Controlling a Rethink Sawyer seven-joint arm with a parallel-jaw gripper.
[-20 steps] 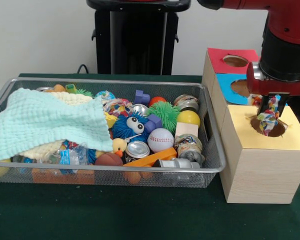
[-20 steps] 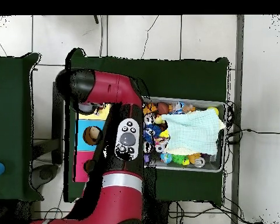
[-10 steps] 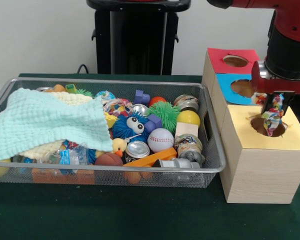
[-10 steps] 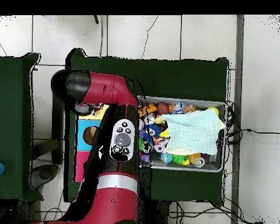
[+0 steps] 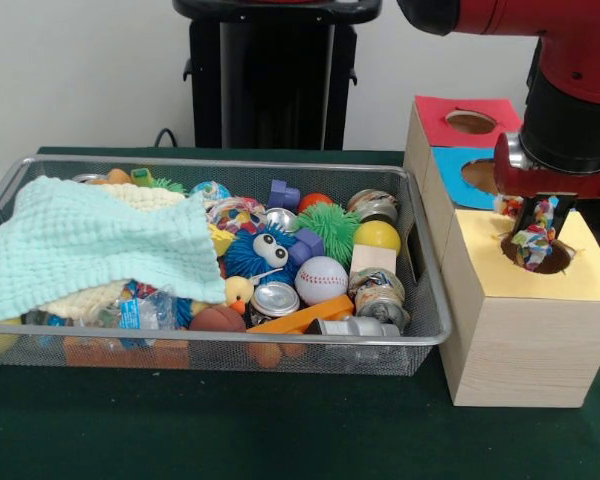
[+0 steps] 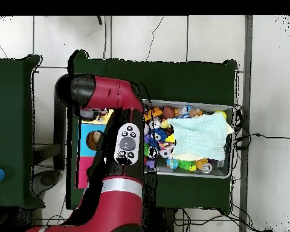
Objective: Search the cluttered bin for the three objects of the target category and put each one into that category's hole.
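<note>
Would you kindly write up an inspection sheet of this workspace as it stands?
Surface: dark green table cloth, bare at the front.
Job's things: multicoloured rag toy hanging in the round hole of the yellow-topped wooden box; blue-topped box and red-topped box behind it.
Clutter: wire mesh bin holding a mint knitted cloth, white baseball, blue fuzzy toy with eyes, crushed cans.
Hand: the hand over the yellow hole, shut on the rag toy.
Cables: black cable on the floor.
Surroundings: white tiled floor.
</note>
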